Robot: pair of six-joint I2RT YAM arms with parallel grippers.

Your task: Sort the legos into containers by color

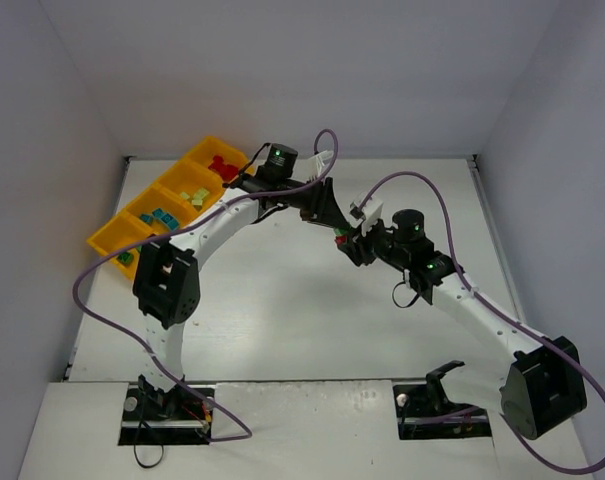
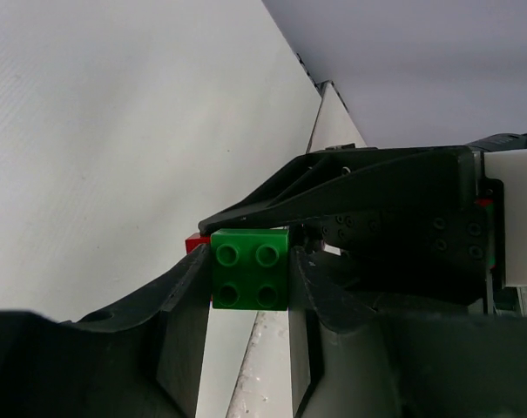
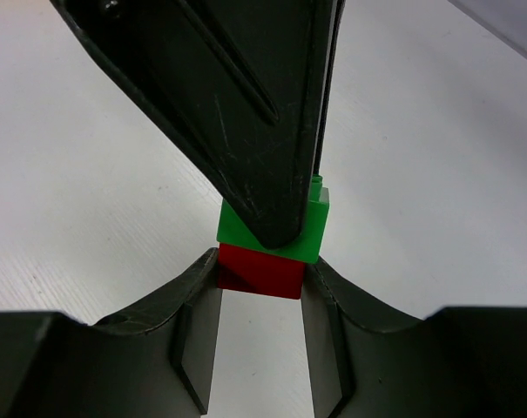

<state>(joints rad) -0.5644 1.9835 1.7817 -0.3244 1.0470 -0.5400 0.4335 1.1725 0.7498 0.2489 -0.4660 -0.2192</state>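
Legos under inspection: one green brick [image 2: 250, 270] seated on one red brick [image 3: 259, 272], held near the middle of the table [image 1: 282, 320] and apparently clear of its surface. My left pincer [image 2: 250, 292] is clamped on the green brick, one finger against each side face, studs turned toward its wrist camera. My right pincer [image 3: 259, 292] is clamped on the red brick in the same manner. Finding: the stack's axis runs straight from one pincer to the other, green on the left side, red on the right, with the seam lying between the two grips. Judgement: separation calls for a straight pull apart along that axis, without twist. The tray [image 1: 107, 243] lies at the table's left edge, well apart from the stack and nearer my left arm; other bricks sit in its compartments. Risk: either brick may slip as the joint releases.
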